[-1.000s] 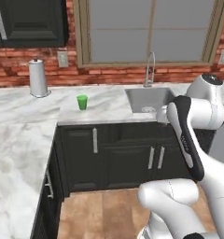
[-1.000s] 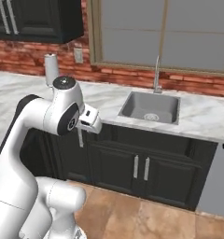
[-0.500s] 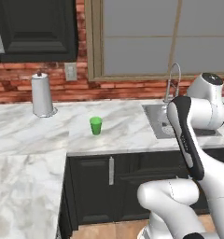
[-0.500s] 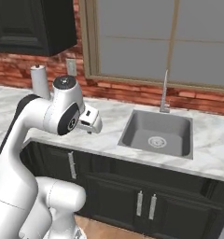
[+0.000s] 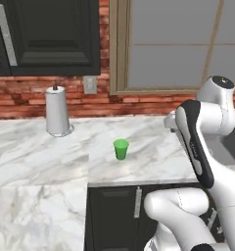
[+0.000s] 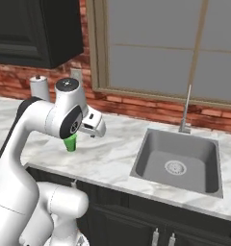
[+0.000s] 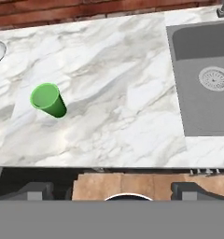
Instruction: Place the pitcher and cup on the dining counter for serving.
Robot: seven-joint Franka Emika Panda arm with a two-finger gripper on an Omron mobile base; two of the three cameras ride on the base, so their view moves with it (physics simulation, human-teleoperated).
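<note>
Cup [image 5: 121,148] stands upright on the marble tabletop [image 5: 36,157], at ten o'clock in the hand view, sink [image 6: 181,162] at two o'clock, paper-towel roll [image 5: 57,111] behind. Pincer [image 7: 111,190] hangs released, well apart from it. Risk: a low, off-centre approach could tip the light tumbler.

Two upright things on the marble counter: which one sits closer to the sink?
The green cup, standing near the counter's front edge. The white paper-towel roll stands farther from the sink, back by the brick wall.
</note>
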